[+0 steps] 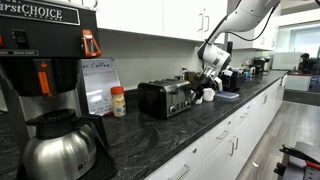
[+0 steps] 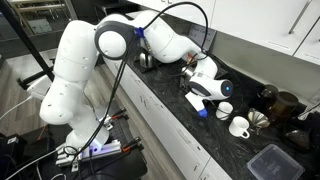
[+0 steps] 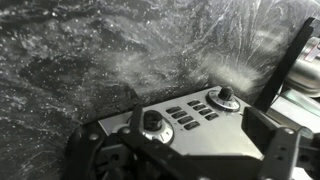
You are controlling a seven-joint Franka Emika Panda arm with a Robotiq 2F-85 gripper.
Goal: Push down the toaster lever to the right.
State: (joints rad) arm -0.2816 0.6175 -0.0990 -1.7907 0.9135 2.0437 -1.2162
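The toaster [image 1: 165, 98] is low and black with a shiny steel face, and it stands mid-counter. My gripper [image 1: 208, 80] hangs just off its right end, above the counter. In the wrist view the steel face [image 3: 205, 135] fills the lower middle, with two round knobs [image 3: 152, 122] and rows of dark buttons [image 3: 190, 113]. The dark fingers [image 3: 266, 130] stand wide on either side of that face, open with nothing between them. No lever shows clearly in any view. In an exterior view the white arm partly hides the toaster.
A tall black coffee machine [image 1: 40, 55] and its steel carafe [image 1: 60, 145] stand at the left. A small bottle [image 1: 119, 101] stands beside the toaster. White mugs [image 2: 239, 127], a blue item [image 2: 201, 112] and a black container [image 2: 272, 160] lie along the dark counter [image 1: 150, 135].
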